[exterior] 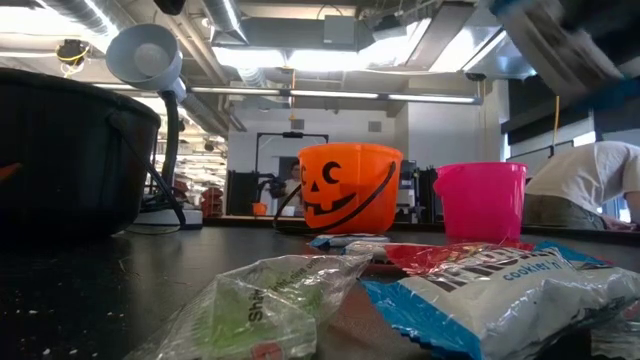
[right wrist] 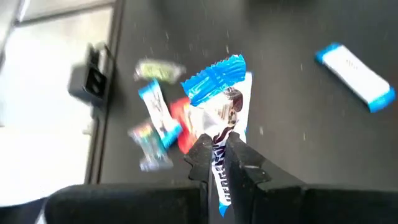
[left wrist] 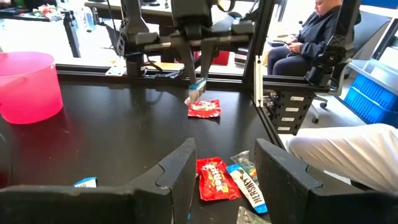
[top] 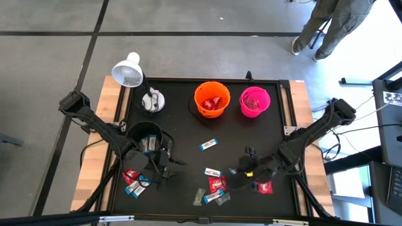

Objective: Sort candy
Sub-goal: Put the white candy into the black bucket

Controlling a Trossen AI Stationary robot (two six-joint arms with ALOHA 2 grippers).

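Observation:
Wrapped candy lies scattered on the black table: a cluster (top: 213,191) near the front edge, a blue-and-white piece (top: 209,144) mid-table, more pieces (top: 135,182) at front left, a red one (top: 264,186) at right. My right gripper (top: 234,171) hovers over the front centre, shut on a blue-and-white candy (right wrist: 217,118). My left gripper (left wrist: 227,174) is open and low, beside the black bucket (top: 146,135); a red candy (left wrist: 216,179) lies on the table beyond its fingers. The orange bucket (top: 211,99) and the pink bucket (top: 254,102) stand at the far edge. My right gripper pinches the blue-and-white candy between its two fingertips (right wrist: 200,152), on the wrapper's body near one end (right wrist: 219,163). The crimped other end (right wrist: 214,78) sticks out past the fingers. Its fingers point down from above, and the candy (left wrist: 196,91) hangs lifted clear of the table.
A white lamp (top: 129,70) and a small white object (top: 152,100) stand at the far left. The orange bucket holds red pieces. The raised frame rim (top: 286,107) bounds the table. A person (top: 326,25) stands beyond the far right corner; another sits (left wrist: 311,37) in the room.

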